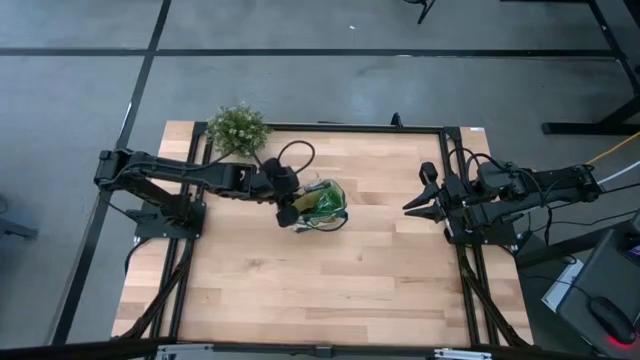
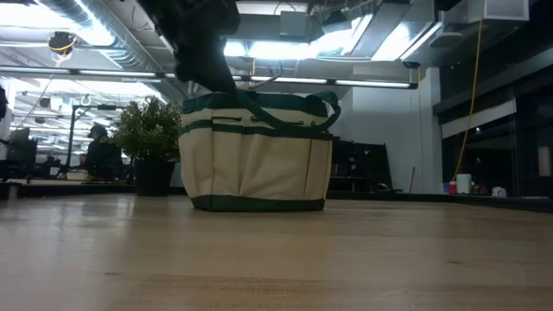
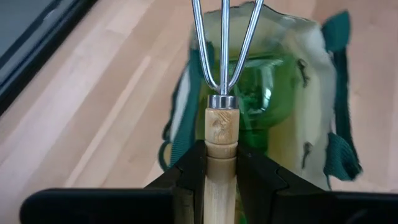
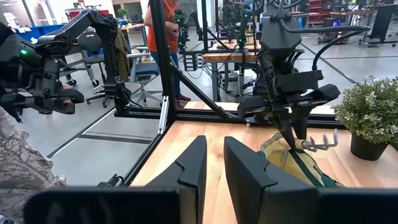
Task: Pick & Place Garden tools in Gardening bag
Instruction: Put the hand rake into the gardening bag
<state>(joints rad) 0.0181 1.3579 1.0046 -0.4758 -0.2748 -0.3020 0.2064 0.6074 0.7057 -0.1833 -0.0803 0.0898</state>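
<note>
The beige gardening bag with dark green trim (image 1: pixel 325 205) stands upright on the table's middle; it also shows in the low view (image 2: pixel 255 155). A bright green plastic tool (image 3: pixel 261 93) lies inside it. My left gripper (image 3: pixel 221 168) is shut on the wood-handled mini rake (image 3: pixel 222 74) just above the bag's left rim, with the metal tines (image 4: pixel 320 143) reaching over the bag's opening. My right gripper (image 1: pixel 415 198) is open and empty at the table's right, well clear of the bag. The pruning shears and the short wood-handled tool do not show. My left gripper pinches the rake's wooden handle (image 3: pixel 221 149) between its two fingers, a little behind the metal collar. The fingers slant down from the table's left and cross the handle. The rake is lifted clear, its tines pointing away from the fingertips over the bag's opening.
A bushy potted plant (image 1: pixel 238 128) stands at the table's far edge, left of the bag. Bare wood lies between the bag and my right gripper and toward the near edge. A person (image 4: pixel 163 37) stands in the room beyond the table.
</note>
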